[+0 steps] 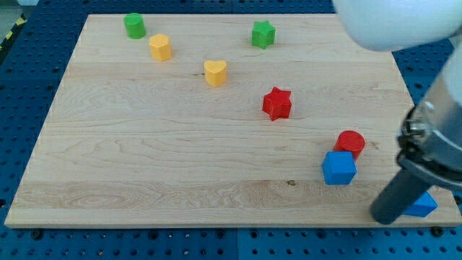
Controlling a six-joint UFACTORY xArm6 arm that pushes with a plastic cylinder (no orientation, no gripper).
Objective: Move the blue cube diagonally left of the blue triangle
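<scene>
— Where's the blue cube (338,168)?

— On the pale grained wood board (144,159), low at the view's right, touching the red cylinder (351,143) just above it. The blue triangle (422,205) sits further right, half hidden behind my dark rod.

— And your tip?

— My tip (386,217) rests beside the triangle's left edge, apart from the cube. I carry no jaws, only a smooth rod.

— Anything else?

— A red star (276,103), green star (263,34), green cylinder (134,25), yellow heart (215,72).
</scene>
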